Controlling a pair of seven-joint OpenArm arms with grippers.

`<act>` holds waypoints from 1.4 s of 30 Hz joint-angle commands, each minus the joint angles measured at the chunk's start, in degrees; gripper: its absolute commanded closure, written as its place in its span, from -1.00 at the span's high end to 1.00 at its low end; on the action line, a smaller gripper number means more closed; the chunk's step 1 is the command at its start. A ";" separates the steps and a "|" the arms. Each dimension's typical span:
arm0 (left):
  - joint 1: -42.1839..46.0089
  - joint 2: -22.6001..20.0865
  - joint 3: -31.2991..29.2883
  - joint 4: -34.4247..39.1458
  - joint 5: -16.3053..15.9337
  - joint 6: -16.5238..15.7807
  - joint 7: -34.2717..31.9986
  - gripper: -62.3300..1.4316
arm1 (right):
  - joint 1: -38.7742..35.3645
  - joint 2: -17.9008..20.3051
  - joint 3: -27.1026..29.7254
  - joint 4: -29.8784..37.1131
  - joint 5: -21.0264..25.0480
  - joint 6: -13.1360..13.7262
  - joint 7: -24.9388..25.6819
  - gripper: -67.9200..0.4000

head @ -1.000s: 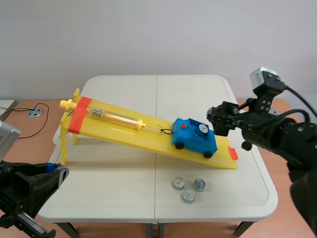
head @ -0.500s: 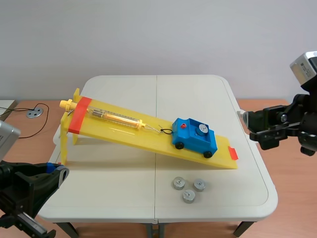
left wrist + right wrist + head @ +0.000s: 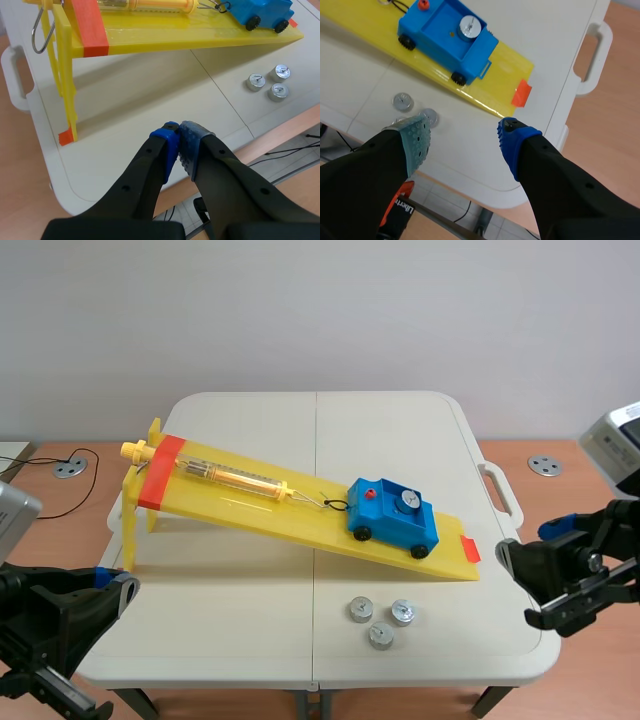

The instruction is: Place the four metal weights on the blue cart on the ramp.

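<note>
The blue cart (image 3: pixel 393 518) stands low on the yellow ramp (image 3: pixel 250 502), hooked to a spring scale. One metal weight (image 3: pixel 407 501) lies in its tray. Three more weights (image 3: pixel 380 620) sit together on the table in front of the ramp's lower end. My right gripper (image 3: pixel 522 585) hangs open off the table's front right corner, holding nothing. In the right wrist view the cart (image 3: pixel 445 37) and its weight (image 3: pixel 468 26) lie ahead of the open gripper (image 3: pixel 464 132). My left gripper (image 3: pixel 179 131) is shut on nothing at the table's front left edge.
The ramp's high end rests on yellow legs (image 3: pixel 133 515) at the left. An orange stop (image 3: pixel 470 549) marks the ramp's low end. The white table (image 3: pixel 230 620) has a carry handle (image 3: pixel 500 495) on its right side.
My right arm has drawn back from beside the cart, moving right and down to the table's front right corner. The left arm and the weights have not moved.
</note>
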 commanded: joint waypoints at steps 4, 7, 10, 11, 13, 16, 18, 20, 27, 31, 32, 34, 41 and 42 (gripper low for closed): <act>-1.11 0.44 -0.90 4.02 -2.93 -1.42 -5.92 -0.86 | 2.62 2.49 -5.97 3.96 -4.31 0.39 8.90 -0.08; -1.11 0.44 -0.90 4.02 -2.93 -1.42 -5.95 -0.86 | 3.87 2.16 -9.35 2.27 -6.99 -0.94 10.19 -0.08; -1.11 0.44 -0.90 4.02 -2.93 -1.42 -5.92 -0.86 | 5.73 0.55 -11.91 -0.61 -8.87 -1.38 10.91 -0.08; -1.11 0.44 -0.90 4.02 -2.93 -1.42 -5.92 -0.86 | 6.29 -0.07 -12.63 -1.75 -9.18 -1.40 11.17 -0.08; -1.11 0.44 -0.90 4.02 -2.93 -1.42 -5.92 -0.86 | 7.78 -1.38 -13.94 -4.02 -10.97 -1.55 11.87 -0.08; -1.11 0.44 -0.90 4.00 -2.93 -1.42 -5.92 -0.86 | 9.90 -2.80 -16.26 -7.37 -12.76 -2.49 12.81 -0.08; -1.11 0.44 -0.90 4.00 -2.93 -1.42 -5.92 -0.86 | 11.19 -3.67 -17.73 -9.31 -14.34 -2.91 13.38 -0.08; -1.11 0.44 -0.90 4.00 -2.93 -1.42 -5.92 -0.86 | 12.39 -4.57 -19.23 -11.19 -15.34 -4.22 13.64 -0.08; -1.11 0.44 -0.90 4.00 -2.93 -1.42 -5.92 -0.86 | 15.72 -7.37 -23.32 -17.38 -18.78 -6.16 15.61 -0.09; -1.11 0.44 -0.90 4.00 -2.93 -1.42 -5.90 -0.86 | 17.29 -8.22 -25.16 -20.37 -19.52 -7.78 16.15 -0.09; -1.11 0.44 -0.90 4.00 -2.93 -1.42 -5.90 -0.86 | 17.55 -8.50 -25.51 -21.00 -20.04 -8.07 16.20 -0.09; -1.11 0.44 -0.90 4.00 -2.93 -1.42 -5.92 -0.86 | 17.99 -8.94 -25.99 -22.12 -21.05 -8.72 16.61 -0.09; -1.11 0.44 -0.90 3.98 -2.93 -1.42 -5.92 -0.86 | 19.32 -8.96 -28.76 -25.35 -21.81 -10.49 18.01 -0.09; -1.11 0.44 -0.90 3.98 -2.93 -1.42 -5.92 -0.86 | 19.43 -8.96 -28.98 -25.70 -22.05 -10.86 18.27 -0.09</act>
